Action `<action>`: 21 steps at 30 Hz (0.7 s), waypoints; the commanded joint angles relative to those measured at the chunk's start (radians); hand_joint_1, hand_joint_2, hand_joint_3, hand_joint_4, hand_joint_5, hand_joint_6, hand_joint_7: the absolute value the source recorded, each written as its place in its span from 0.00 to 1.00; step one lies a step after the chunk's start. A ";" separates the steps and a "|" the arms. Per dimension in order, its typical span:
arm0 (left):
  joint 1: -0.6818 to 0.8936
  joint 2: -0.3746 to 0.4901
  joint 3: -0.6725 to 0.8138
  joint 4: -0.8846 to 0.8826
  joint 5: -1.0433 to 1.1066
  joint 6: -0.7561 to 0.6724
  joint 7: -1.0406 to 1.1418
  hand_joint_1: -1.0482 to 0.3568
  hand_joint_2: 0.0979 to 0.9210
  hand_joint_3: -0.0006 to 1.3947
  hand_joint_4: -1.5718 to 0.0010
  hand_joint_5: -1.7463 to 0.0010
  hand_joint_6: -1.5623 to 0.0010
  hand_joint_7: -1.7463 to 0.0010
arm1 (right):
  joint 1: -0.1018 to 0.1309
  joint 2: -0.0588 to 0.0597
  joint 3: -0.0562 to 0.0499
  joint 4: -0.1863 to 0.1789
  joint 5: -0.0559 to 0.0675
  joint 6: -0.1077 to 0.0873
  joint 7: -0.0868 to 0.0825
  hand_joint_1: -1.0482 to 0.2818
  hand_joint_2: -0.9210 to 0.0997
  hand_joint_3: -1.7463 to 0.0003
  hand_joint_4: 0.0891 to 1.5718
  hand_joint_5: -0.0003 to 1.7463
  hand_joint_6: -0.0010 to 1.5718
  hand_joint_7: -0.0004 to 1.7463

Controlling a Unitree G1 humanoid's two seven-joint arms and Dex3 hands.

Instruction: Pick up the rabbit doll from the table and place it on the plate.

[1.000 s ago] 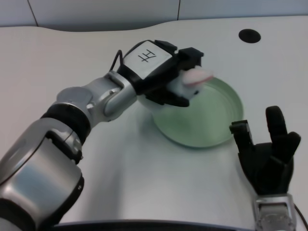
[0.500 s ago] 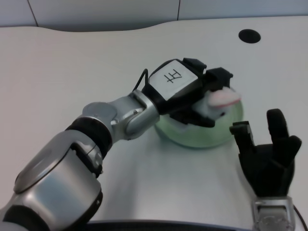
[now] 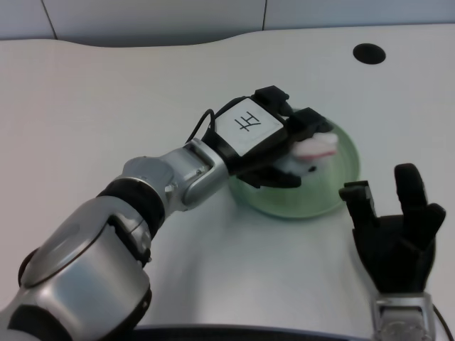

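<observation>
The left hand (image 3: 266,142) grasps the rabbit doll (image 3: 311,150) over the plate (image 3: 341,177); most of the doll is hidden.

The black many-fingered left hand (image 3: 266,145) covers most of the small white and pink rabbit doll (image 3: 313,148), which is blurred, and hides the left part of the round pale green plate (image 3: 334,192). The silver left forearm runs off the frame's lower left.
</observation>
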 commanded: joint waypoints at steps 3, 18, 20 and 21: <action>0.018 0.003 0.038 -0.006 -0.049 -0.024 -0.030 0.02 1.00 0.59 1.00 0.99 1.00 1.00 | 0.068 0.023 -0.011 0.067 0.010 0.015 -0.007 0.29 0.00 0.81 0.41 0.60 0.65 0.00; 0.120 -0.005 0.328 -0.013 -0.388 -0.216 -0.314 0.00 1.00 0.54 0.99 0.99 1.00 1.00 | 0.040 0.017 -0.008 0.106 0.005 0.018 -0.005 0.29 0.00 0.82 0.42 0.60 0.66 0.00; 0.145 -0.008 0.411 -0.019 -0.491 -0.248 -0.433 0.00 1.00 0.52 0.98 0.99 1.00 1.00 | 0.038 0.015 -0.007 0.109 0.002 0.015 -0.007 0.29 0.00 0.82 0.42 0.59 0.66 0.00; 0.155 -0.007 0.451 -0.024 -0.542 -0.252 -0.499 0.00 1.00 0.51 0.98 0.99 1.00 1.00 | 0.036 0.014 -0.007 0.110 0.001 0.016 -0.007 0.29 0.00 0.82 0.42 0.59 0.66 0.00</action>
